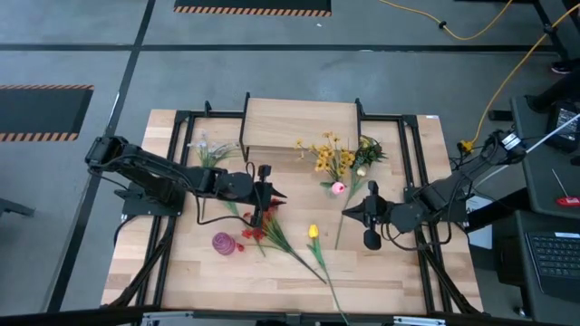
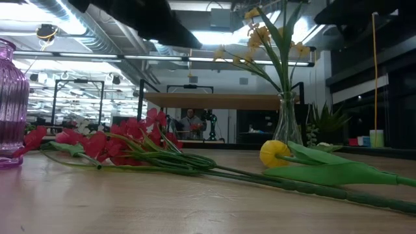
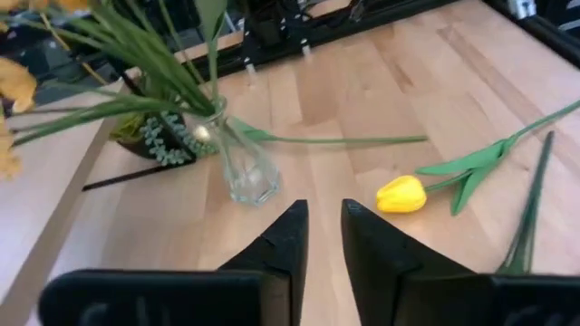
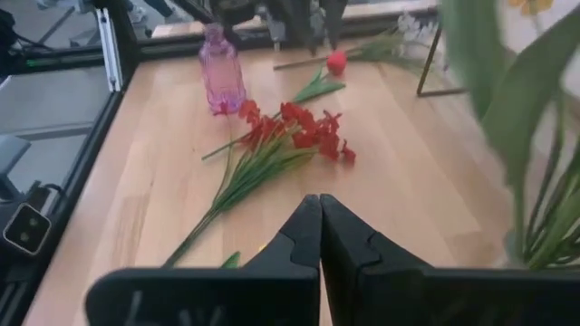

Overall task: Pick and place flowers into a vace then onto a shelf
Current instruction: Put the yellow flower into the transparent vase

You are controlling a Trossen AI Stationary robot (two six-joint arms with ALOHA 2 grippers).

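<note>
The picking step is in hand: the left pincer (image 1: pixel 265 192) hangs over the red spray (image 1: pixel 256 231) near the table's (image 1: pixel 381 272) middle, its fingers a narrow gap apart with nothing between them, while the right pincer (image 1: pixel 370 215) waits clenched and empty at about four o'clock. The yellow tulip (image 1: pixel 314 232) lies loose toward six o'clock, the clear vase (image 3: pixel 243 167) already holds stems in front of the shelf (image 1: pixel 299 122) at twelve, and the purple vase (image 1: pixel 223 243) stands empty at eight. Next the left pincer would likely need to drop onto a stalk and close.

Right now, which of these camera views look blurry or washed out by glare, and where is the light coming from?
Low view: bright ceiling lights behind leave the clear vase backlit, and the purple vase at the edge is soft. Right wrist view: the green leaves close to the lens are smeared, while the red berry spray is sharp. Left wrist view: the yellow blossoms at the edge are blurred. High view: evenly lit, soft shadows.
</note>
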